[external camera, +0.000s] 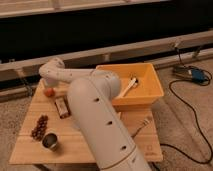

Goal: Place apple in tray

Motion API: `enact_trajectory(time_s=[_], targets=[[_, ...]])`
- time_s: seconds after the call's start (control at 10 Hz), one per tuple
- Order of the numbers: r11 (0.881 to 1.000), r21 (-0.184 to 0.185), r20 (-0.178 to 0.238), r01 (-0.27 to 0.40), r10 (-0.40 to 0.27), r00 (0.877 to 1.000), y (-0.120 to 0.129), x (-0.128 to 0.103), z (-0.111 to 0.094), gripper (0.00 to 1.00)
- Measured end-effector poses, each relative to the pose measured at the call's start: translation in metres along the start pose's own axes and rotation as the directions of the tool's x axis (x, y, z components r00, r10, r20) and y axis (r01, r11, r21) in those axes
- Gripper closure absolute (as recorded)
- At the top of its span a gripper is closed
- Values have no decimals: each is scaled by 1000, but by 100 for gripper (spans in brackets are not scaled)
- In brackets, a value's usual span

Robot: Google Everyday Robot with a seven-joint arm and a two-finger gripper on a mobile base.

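arm link (100, 125): fat white, bottom centre of frame, rises over the table middle and hides what lies behind it
cup (50, 141): small, metal, upright, lower left on the table (75, 152)
grapes (39, 127): dark cluster just up-left of cup, off the likely path
brown block (61, 106): left of centre, between grapes and apple, near the apple but apart
apple (48, 92): left side of frame, on the table near its far left corner, not in tray yet
gripper (49, 83): directly over the apple, hanging from the bent elbow at upper left
contact: cannot tell
grasp state: cannot tell
why: looks like a pick pose; arm folds back left since the apple sits far from tray
tray (137, 100): right of centre, open top, well apart from apple
utensil (127, 87): pale, inside tray, leaves room
in the way: own arm link and tray's tall wall; carry probably needs a lift
floor box (192, 75): blue, far right, with cable, no concern
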Motion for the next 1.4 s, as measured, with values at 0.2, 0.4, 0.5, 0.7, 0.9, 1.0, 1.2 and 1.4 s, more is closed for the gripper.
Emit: enact_trajectory(time_s=[0.2,0.4,0.5,0.7,0.9,1.0,1.2,1.4], targets=[[1000,-7,-4,13,-13,1000,7,2,4,35],[1000,-12,-11,24,-24,1000,13,5,12,35],[1000,-13,-12,27,-27,1000,14,5,15,35],[999,-5,-14,35,-35,999,17,7,25,35],[999,8,-11,34,-34,999,21,7,35,35],[999,20,-5,33,-33,999,22,6,39,37],[999,40,3,32,-33,999,21,6,45,53],[997,64,11,32,-33,999,20,5,47,73]])
